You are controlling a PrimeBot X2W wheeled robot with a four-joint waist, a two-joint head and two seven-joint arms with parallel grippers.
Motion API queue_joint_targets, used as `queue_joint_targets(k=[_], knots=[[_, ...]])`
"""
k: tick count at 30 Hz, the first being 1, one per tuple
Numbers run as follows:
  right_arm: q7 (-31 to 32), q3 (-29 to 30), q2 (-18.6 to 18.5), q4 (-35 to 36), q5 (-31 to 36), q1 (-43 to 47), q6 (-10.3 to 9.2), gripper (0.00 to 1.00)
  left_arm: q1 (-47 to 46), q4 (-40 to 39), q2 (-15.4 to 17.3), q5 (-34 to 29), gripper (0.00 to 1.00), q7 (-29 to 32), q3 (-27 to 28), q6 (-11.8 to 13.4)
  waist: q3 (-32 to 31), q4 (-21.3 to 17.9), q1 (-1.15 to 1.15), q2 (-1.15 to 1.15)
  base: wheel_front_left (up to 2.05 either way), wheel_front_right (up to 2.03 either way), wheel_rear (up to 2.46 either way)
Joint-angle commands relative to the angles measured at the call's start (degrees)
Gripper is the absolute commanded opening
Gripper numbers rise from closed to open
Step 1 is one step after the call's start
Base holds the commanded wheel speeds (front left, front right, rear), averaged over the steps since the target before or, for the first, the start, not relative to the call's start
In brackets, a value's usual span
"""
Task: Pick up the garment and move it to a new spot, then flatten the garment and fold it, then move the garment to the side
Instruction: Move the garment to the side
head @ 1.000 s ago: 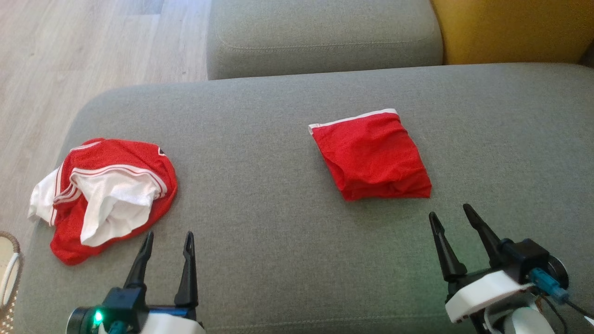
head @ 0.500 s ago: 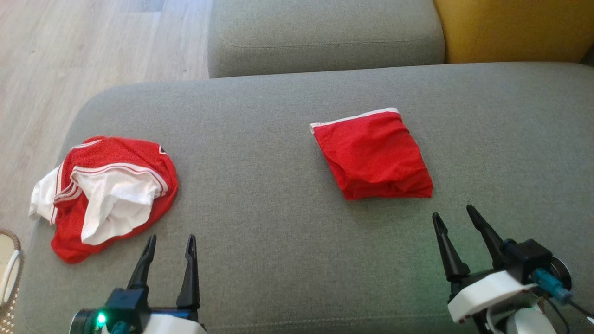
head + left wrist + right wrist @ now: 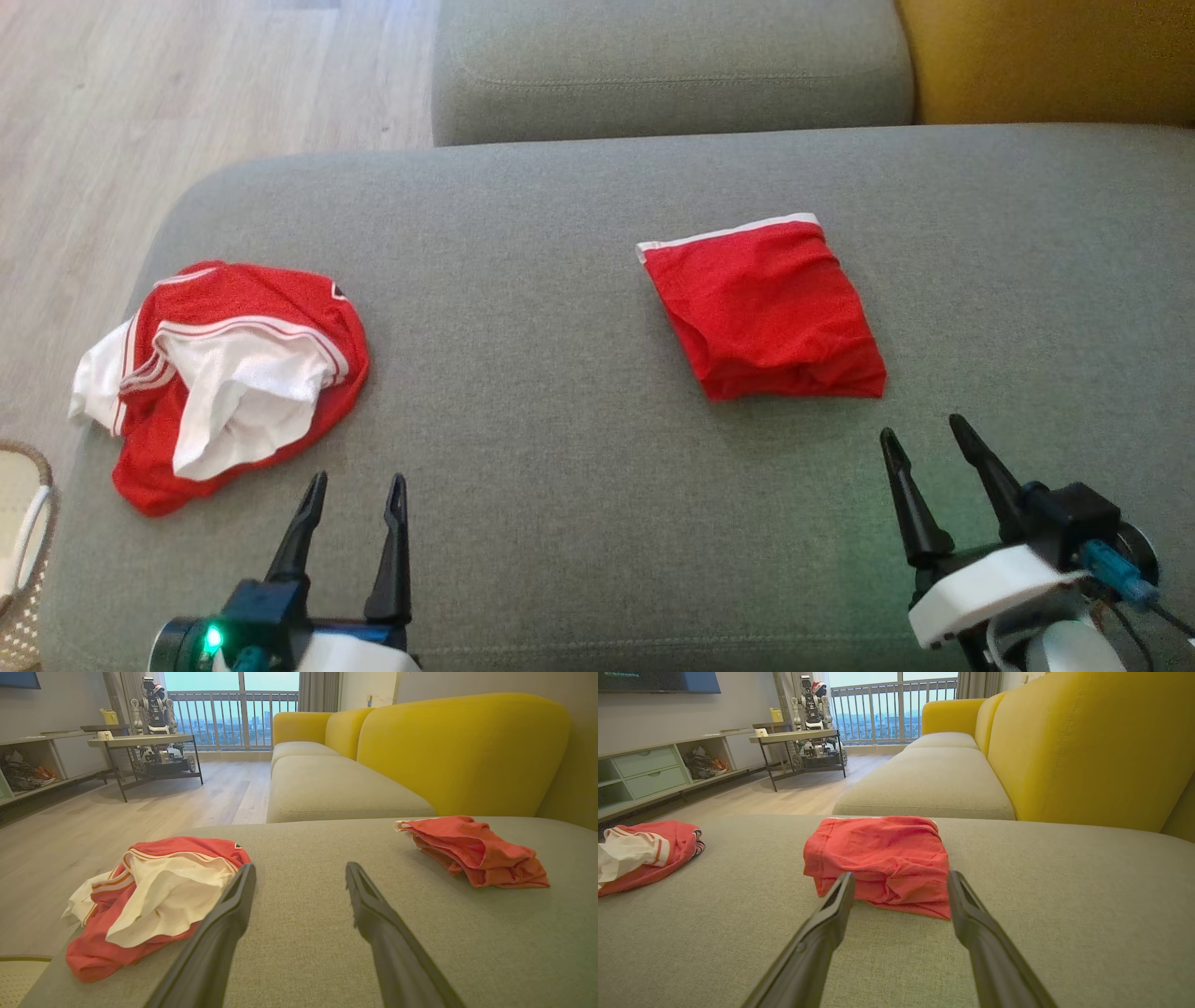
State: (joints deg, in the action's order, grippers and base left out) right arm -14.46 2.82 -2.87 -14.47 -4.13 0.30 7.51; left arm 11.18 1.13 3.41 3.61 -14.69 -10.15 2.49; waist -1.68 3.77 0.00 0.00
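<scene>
View shifted slightly since a second ago; items lie unmoved. Left tool [image 3: 359, 481] and right tool [image 3: 922, 429]: both still spread wide, empty, low over the grey sofa cushion [image 3: 560, 467]. Folded red garment [image 3: 761, 308]: just ahead of the right tool, not touching. Crumpled red-and-white garment [image 3: 233, 373]: cushion's left end, near the left tool. Wicker basket [image 3: 37, 459]: lower left, off the cushion's edge.

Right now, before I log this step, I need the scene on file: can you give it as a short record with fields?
surface: grey sofa cushion
crumpled garment: red and white, bunched at the cushion's left end
folded garment: red, white edge, right of middle
left gripper: open, empty, beside the crumpled garment, apart from it
right gripper: open, empty, just short of the folded garment
basket: lower left, off the cushion
</scene>
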Motion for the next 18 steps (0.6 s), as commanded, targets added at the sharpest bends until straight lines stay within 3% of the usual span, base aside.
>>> queue_joint_targets(k=[1,8,12,18], knots=[[-0.5,-0.9,0.0,1.0,-0.5,-2.6,-0.02,1.00,-3.0,-1.8,-0.4,-0.5,1.00,-0.3,1.5,-0.1,0.3,0.3,0.00,0.00,0.00,0.00,0.00],[-0.5,1.0,0.0,-5.7,-2.0,-10.5,-0.02,1.00,-5.3,-2.6,-0.4,-0.6,1.00,-0.3,-0.1,-0.6,4.7,2.2,0.00,0.00,0.00,0.00,0.00],[-0.5,2.6,0.0,-14.1,-4.6,-19.2,-0.02,1.00,-8.6,-3.2,-0.5,-0.8,1.00,-0.3,-1.9,-1.3,9.0,3.8,0.00,0.00,0.00,0.00,0.00],[3.2,7.8,-0.3,-25.5,-2.7,-32.0,-0.02,1.00,-13.5,-3.6,-0.5,0.2,1.00,-0.3,-4.7,-1.2,14.6,5.9,0.00,0.00,0.00,0.00,0.00]])
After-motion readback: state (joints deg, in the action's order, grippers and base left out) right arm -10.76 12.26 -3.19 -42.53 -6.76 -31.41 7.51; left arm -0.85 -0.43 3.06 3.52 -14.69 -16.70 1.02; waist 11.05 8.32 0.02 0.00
